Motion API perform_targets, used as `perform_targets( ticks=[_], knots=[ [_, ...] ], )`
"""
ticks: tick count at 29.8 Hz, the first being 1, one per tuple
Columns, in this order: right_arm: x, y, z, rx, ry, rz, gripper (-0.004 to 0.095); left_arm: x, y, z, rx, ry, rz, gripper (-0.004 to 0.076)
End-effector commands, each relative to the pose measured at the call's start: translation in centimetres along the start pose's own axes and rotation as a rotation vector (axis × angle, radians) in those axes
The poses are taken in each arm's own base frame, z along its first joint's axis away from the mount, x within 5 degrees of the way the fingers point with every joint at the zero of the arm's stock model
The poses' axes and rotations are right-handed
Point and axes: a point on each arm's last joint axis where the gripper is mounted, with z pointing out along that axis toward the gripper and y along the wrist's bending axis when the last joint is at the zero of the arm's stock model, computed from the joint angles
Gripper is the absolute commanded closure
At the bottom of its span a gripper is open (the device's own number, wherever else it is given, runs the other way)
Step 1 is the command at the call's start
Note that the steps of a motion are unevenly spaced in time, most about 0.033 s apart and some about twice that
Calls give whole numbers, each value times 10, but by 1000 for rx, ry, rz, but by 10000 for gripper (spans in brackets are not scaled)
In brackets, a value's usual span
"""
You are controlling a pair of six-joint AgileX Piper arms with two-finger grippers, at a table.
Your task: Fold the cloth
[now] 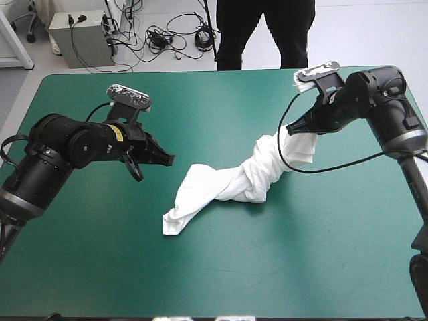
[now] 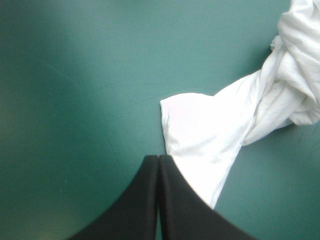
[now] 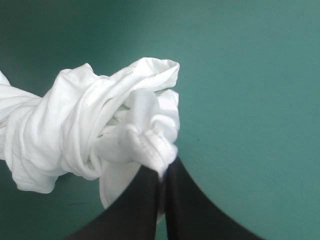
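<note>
Near the table's (image 1: 301, 267) middle lies the T-shirt (image 1: 227, 184), twisted like a rope. The right gripper (image 1: 292, 128) pinches its raised end. The left gripper (image 1: 168, 159) is closed and empty; it should open, grab the low end, then pull gently.

T-shirt (image 1: 221, 184): soft white cloth, matt, heavily creased; ribbed knit edge at right gripper (image 3: 162, 170). Teal-green cover (image 1: 301, 254): smooth, matt, faint sheen. Black fingers (image 2: 145, 200): smooth, matt, plastic-looking. Left arm (image 1: 60, 150) casing: black, slight gloss.
</note>
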Motion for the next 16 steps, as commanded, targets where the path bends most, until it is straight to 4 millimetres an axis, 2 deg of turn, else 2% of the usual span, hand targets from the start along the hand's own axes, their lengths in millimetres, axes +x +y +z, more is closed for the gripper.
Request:
perform_targets(
  ticks=[1, 16],
  knots=[
    [-5, 0, -29, 19, -118, -11, 925, -9, -1, -22, 7, -114, -4, 733],
    [-5, 0, -29, 19, -116, -11, 925, -5, -1, -21, 7, -72, -3, 733]
  ],
)
